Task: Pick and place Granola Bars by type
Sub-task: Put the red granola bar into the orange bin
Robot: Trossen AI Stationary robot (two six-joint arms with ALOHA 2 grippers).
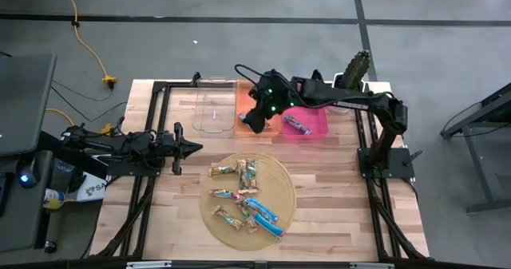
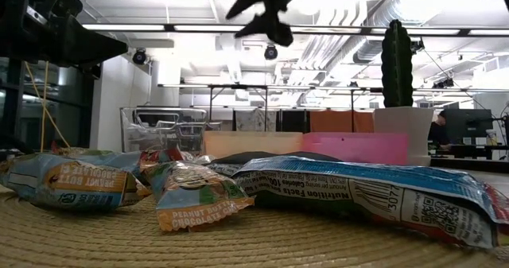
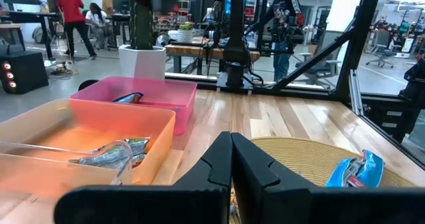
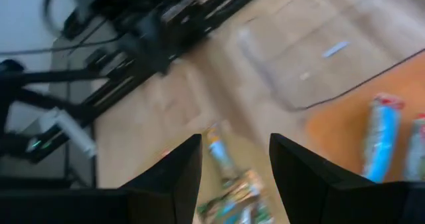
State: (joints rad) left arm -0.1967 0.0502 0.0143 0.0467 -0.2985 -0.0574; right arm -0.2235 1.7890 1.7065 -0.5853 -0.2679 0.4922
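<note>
The Granola Bars (image 1: 243,195) are lying on the round mat near the table's front edge. The right gripper (image 1: 254,122), fingers apart and empty, is hovering over the orange bin (image 1: 242,101); it should descend squarely over one bar. The left gripper (image 1: 188,148) is waiting clenched at the left edge.

My right wrist view is smeared with blur: the wrapped bars in the orange bin (image 4: 345,131) show only as pale streaks, their type unreadable. From above, my right arm covers part of that bin's rim. In the low view my right gripper (image 2: 266,13) is cut off by the top edge. The nearest blue bar (image 2: 374,192) runs past the right edge.
</note>
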